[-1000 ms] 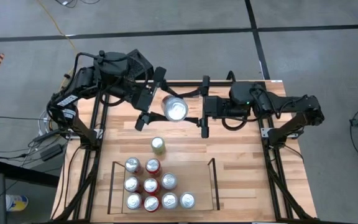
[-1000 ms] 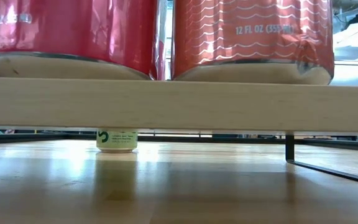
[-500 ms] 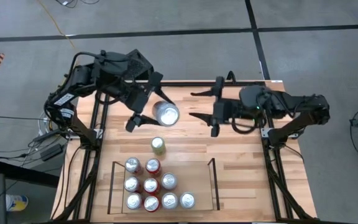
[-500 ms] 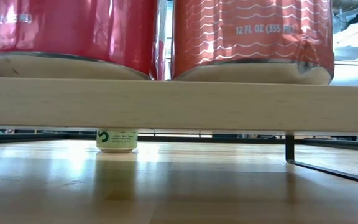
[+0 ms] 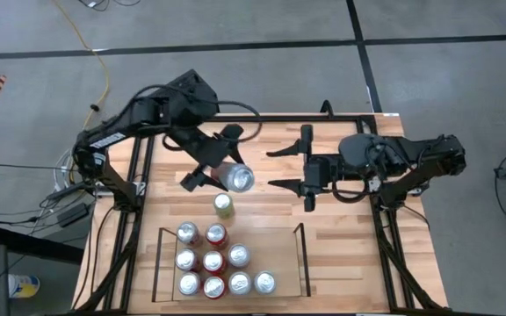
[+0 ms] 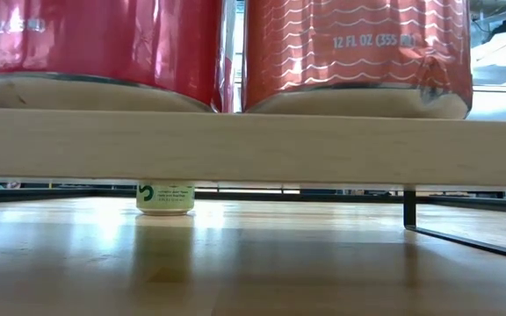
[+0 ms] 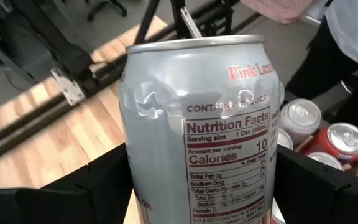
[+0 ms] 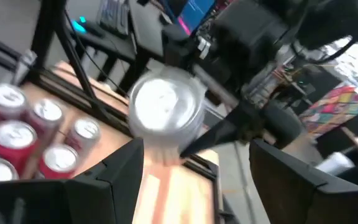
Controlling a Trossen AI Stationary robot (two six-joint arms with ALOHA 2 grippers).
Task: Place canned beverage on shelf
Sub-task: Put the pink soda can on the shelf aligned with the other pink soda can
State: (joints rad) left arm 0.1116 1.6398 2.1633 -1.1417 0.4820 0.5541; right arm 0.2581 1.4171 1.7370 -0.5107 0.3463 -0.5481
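The left gripper [image 5: 209, 166] clamps a silver can [image 5: 236, 177] above the table [image 5: 341, 219], short of the shelf [image 5: 299, 254], while the right gripper [image 5: 279, 167] hangs spread and empty nearby.

Silver can [image 7: 197, 124]: thin metal, satin sheen, dented near the rim, printed label.
Red cans [image 6: 95, 48]: glossy metal, bright bare bases.
Shelf [image 5: 299, 254]: light wood plank floor, smooth; thin matt black metal rails.
Table [image 5: 341, 228]: pale wood planks, smooth, slightly reflective.
Left gripper [image 5: 207, 165]: matt black fingers [image 7: 73, 193].
Green can [image 5: 224, 205]: metal top.
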